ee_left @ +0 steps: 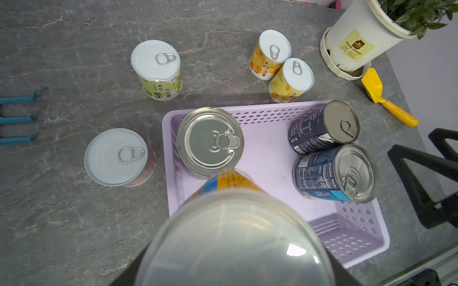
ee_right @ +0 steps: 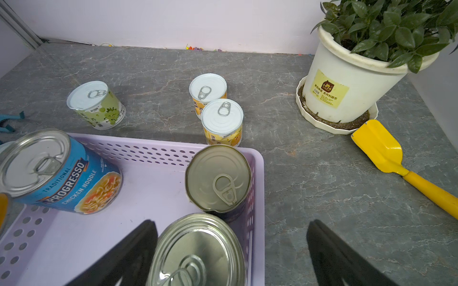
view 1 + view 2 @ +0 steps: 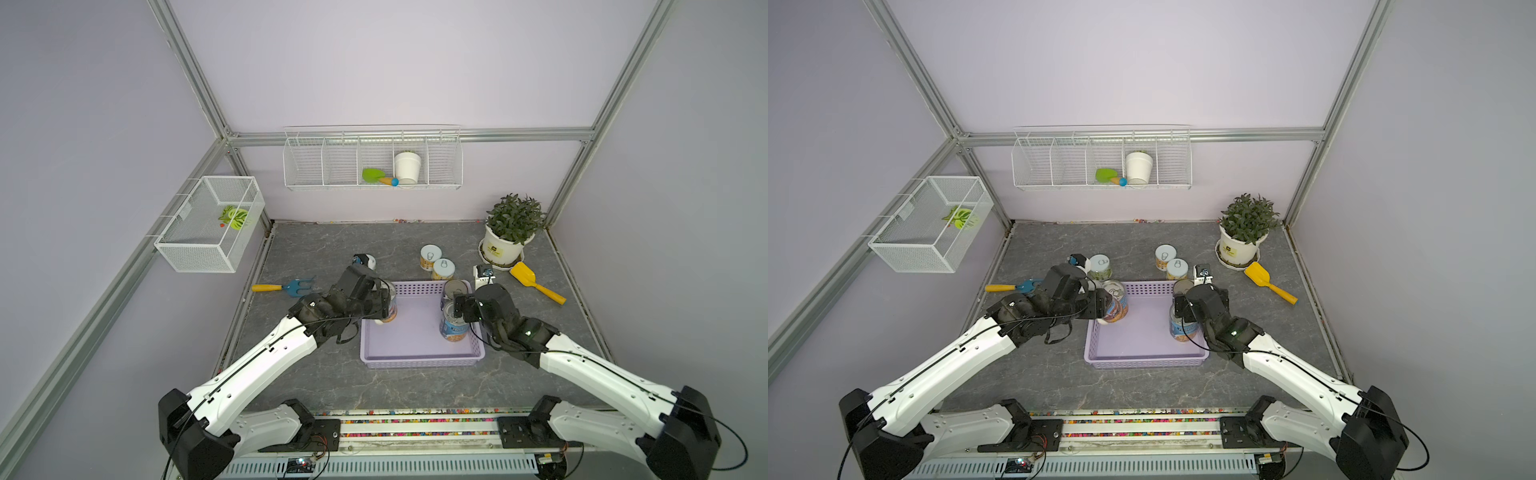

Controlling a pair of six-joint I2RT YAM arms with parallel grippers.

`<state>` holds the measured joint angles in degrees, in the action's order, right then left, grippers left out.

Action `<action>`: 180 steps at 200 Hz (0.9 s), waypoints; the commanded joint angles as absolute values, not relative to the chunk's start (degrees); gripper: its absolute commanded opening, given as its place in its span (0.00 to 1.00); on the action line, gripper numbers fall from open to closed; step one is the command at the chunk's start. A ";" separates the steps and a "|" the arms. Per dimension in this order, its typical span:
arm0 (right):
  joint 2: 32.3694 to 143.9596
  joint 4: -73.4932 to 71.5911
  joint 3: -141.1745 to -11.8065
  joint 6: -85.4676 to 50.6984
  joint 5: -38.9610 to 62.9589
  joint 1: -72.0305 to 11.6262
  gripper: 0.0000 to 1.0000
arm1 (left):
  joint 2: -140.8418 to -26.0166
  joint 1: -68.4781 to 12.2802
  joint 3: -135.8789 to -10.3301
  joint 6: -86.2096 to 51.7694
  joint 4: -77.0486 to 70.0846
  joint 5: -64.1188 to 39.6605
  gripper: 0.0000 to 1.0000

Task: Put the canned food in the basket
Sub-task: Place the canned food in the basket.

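Canned food half sorted: three cans in the lavender basket [image 3: 422, 360], one carried, four on the table [image 3: 324, 382].
The left gripper's [image 3: 384, 306] jaws pinch an orange-and-blue can [image 1: 235, 237] over the basket's left edge, close to a standing soup can [image 2: 62, 175]. The right gripper's [image 2: 230, 221] jaws hang spread and empty above two dark cans [image 2: 218, 178] [image 2: 198, 250]. Outside stand a green can [image 1: 158, 71], two yellow cans [image 1: 271, 55] [image 1: 291, 80] and a pale-lidded can [image 1: 116, 157]. The carried can should probably clear the wall, land on bare floor short of the soup can, and be released only once seated.
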<state>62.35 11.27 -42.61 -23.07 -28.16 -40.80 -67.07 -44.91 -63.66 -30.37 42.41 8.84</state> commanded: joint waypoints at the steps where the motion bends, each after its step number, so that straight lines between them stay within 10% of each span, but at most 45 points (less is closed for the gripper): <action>1: 62.61 10.42 -43.86 -23.18 -27.70 -40.38 0.98 | -65.43 -45.86 -64.15 -31.20 39.75 8.36 0.40; 180: 63.09 10.01 -43.77 -23.37 -27.42 -40.22 0.99 | -83.90 -46.58 -63.46 -33.54 34.26 19.86 0.39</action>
